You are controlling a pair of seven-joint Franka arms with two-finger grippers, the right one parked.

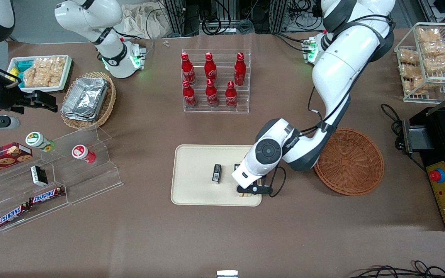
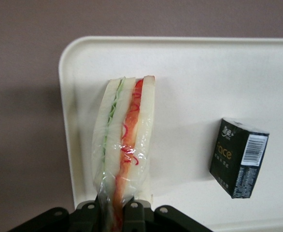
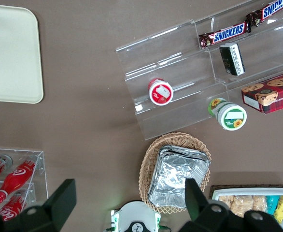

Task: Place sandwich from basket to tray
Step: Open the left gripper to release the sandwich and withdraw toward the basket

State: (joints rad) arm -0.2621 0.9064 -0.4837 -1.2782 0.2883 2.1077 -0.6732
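Note:
My left gripper (image 1: 250, 189) is low over the corner of the cream-beige tray (image 1: 195, 175) that is nearest the basket and the front camera. It is shut on the sandwich (image 2: 124, 140), a wrapped wedge of pale bread with green and orange-red filling. The fingers (image 2: 132, 212) pinch its wrapped end. The sandwich stands on edge over the tray (image 2: 204, 72), close to its rim; I cannot tell if it touches. In the front view the hand hides nearly all of it. The reddish-brown wicker basket (image 1: 350, 162) lies beside the tray, toward the working arm's end, with nothing in it.
A small black box (image 1: 216, 173) lies on the tray, beside the sandwich (image 2: 239, 158). A clear rack of red bottles (image 1: 215, 81) stands farther from the front camera. Acrylic steps with snacks (image 1: 52, 173) and a tan basket of foil trays (image 1: 89, 100) lie toward the parked arm's end.

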